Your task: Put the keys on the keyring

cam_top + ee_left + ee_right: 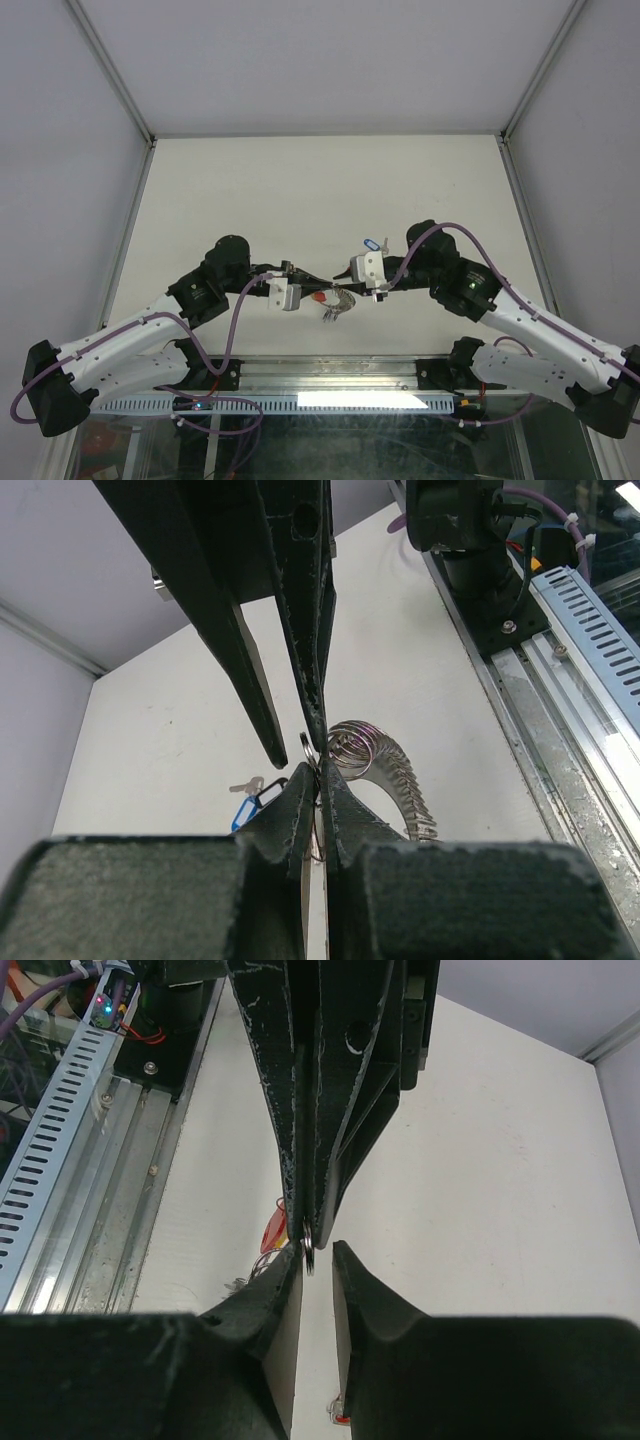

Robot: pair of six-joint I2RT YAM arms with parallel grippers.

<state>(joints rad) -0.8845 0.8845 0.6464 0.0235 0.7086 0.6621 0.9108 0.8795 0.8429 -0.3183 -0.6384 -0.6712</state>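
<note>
My left gripper [312, 287] is shut on the thin silver keyring [307, 750], which stands edge-on between its fingertips [300, 802]. A curved coil of small silver rings [400, 780] hangs just beside it, and shows under the grippers in the top view [336, 310], next to a red tag [318, 296]. My right gripper [345, 274] faces the left one tip to tip. Its jaws stand a little apart around the keyring's end [310, 1260]. A blue-tagged key [371, 243] lies loose on the table behind the right gripper.
The white table [300, 190] has walls on the left, far and right sides. A metal rail [330, 385] runs along the near edge by the arm bases. A small red piece [341, 1417] lies on the table under the right gripper.
</note>
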